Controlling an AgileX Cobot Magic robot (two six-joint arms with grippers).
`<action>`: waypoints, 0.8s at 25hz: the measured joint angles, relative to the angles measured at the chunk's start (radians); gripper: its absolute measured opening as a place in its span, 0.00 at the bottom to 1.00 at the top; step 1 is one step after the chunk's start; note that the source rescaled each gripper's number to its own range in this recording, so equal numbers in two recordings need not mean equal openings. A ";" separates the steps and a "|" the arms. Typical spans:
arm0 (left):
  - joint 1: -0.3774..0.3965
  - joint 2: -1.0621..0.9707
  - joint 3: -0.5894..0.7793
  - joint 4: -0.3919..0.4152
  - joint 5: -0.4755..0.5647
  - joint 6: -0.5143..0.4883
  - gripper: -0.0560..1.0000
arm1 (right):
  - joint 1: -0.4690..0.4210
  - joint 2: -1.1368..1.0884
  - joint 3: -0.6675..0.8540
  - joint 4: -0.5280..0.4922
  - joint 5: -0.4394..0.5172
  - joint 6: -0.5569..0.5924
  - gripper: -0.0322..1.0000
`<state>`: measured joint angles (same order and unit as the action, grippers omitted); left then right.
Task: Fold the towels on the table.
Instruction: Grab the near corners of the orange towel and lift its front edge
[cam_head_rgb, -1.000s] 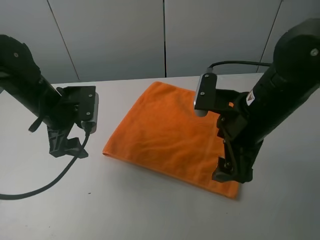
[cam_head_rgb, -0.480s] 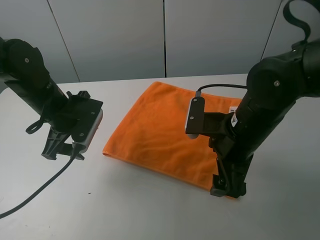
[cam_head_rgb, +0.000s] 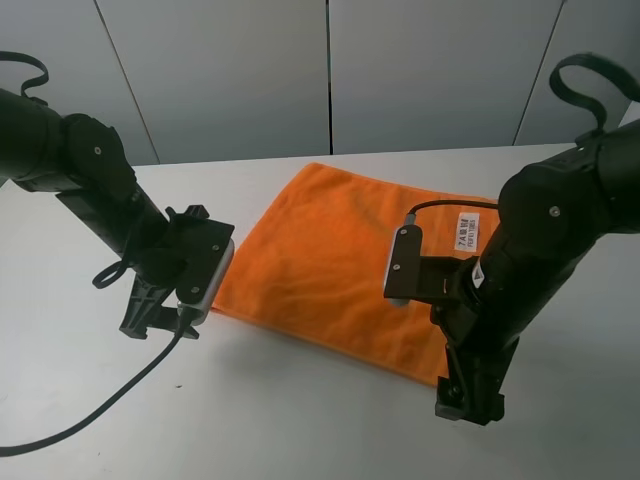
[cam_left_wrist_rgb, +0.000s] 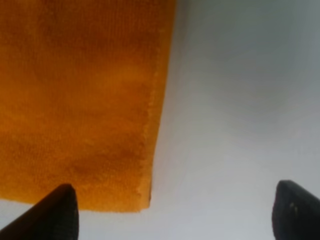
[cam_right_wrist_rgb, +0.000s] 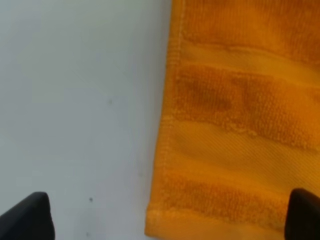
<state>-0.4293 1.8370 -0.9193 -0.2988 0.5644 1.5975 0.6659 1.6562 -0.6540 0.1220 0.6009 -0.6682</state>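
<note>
The orange towel (cam_head_rgb: 330, 255) lies flat and spread out on the white table (cam_head_rgb: 300, 430), with a small white label (cam_head_rgb: 468, 232) near its right edge. My left gripper (cam_head_rgb: 158, 320) is open and low over the table, just left of the towel's front left corner. In the left wrist view the towel's corner (cam_left_wrist_rgb: 135, 197) lies between the open fingertips (cam_left_wrist_rgb: 60, 210). My right gripper (cam_head_rgb: 468, 403) is open at the towel's front right corner. The right wrist view shows the woven band (cam_right_wrist_rgb: 235, 150) and the corner between the open fingertips (cam_right_wrist_rgb: 30, 215).
A black cable (cam_head_rgb: 90, 410) trails from the left arm across the front left of the table. Grey wall panels (cam_head_rgb: 330, 70) stand behind the table's far edge.
The left gripper has moved right, up to the towel's front left corner. The right gripper has moved toward the front, from over the towel to its front right corner.
</note>
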 joint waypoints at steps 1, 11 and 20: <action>-0.002 0.004 0.000 0.000 -0.005 0.000 0.99 | 0.000 0.006 0.000 0.000 -0.011 0.014 1.00; -0.014 0.010 0.000 0.002 -0.016 0.027 0.99 | 0.000 0.075 0.000 0.051 -0.029 0.039 1.00; -0.014 0.027 0.000 0.046 -0.016 0.029 0.99 | 0.001 0.109 0.000 0.051 -0.071 0.051 1.00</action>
<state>-0.4436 1.8645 -0.9193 -0.2528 0.5487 1.6266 0.6665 1.7652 -0.6540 0.1730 0.5302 -0.6170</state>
